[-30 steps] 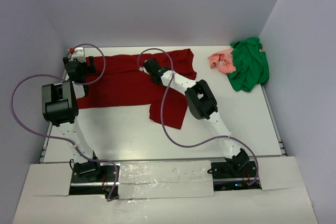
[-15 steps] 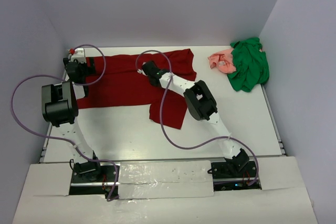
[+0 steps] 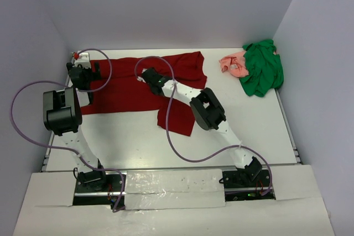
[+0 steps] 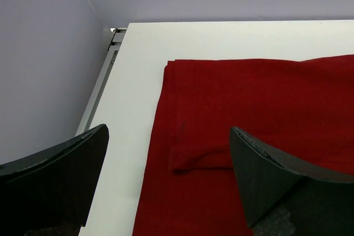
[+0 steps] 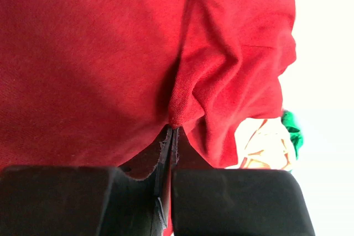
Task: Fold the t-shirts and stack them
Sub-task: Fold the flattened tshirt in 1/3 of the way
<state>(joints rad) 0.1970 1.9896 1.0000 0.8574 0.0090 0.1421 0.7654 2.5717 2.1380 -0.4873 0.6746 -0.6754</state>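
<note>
The right gripper (image 5: 172, 136) has its jaws clenched on a fold of the red shirt (image 3: 126, 91); the left gripper (image 4: 168, 134) hovers, jaws released, above its corner.

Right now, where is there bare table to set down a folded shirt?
The widest bare table is the near strip in front of the maroon shirt, between the left arm and the right arm. Another patch lies on the right, in front of the green shirt and pink shirt. The far side is crowded with cloth.
</note>
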